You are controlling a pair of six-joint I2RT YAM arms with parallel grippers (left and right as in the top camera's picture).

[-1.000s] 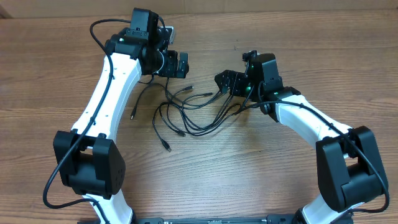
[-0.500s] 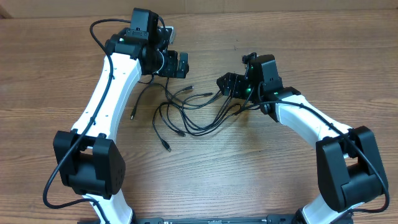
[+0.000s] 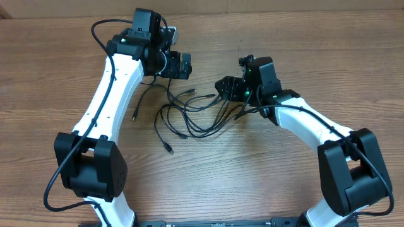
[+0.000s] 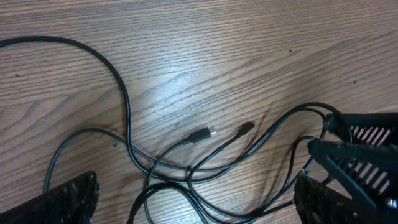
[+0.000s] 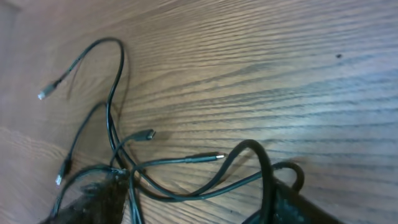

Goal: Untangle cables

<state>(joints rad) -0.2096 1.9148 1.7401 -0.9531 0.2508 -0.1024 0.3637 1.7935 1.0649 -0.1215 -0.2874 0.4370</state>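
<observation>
**Item 1: right gripper (image 3: 226, 87).** Jaws stand apart and are clenched on nothing visible. In its wrist view a loop of the cables (image 5: 249, 152) lies between the fingers. I cannot tell whether a pad touches it.

**Step in hand, as judged:** taking hold at the right edge of the bunch. To do it well, stay low to the wood and close on one strand only, not on the doubled loop. Then draw it rightward, away from the crossings.

**Pose:** the right arm comes in from the near right with its elbow bent. The forearm angles far-left, and the wrist is low beside the bunch.

**Item 2: left gripper (image 3: 180, 65).** Released, jaws wide, holding nothing. It is poised over the far-left strands. The left arm runs from near left to far, with the wrist turned rightward.

**Item 3: cables (image 3: 189, 116).** A loose black tangle mid-table between the two grippers, several strands crossing. The plug ends fan out to the left and near sides.

**Item 4: table (image 3: 57, 44).** Wood-grain top.
</observation>
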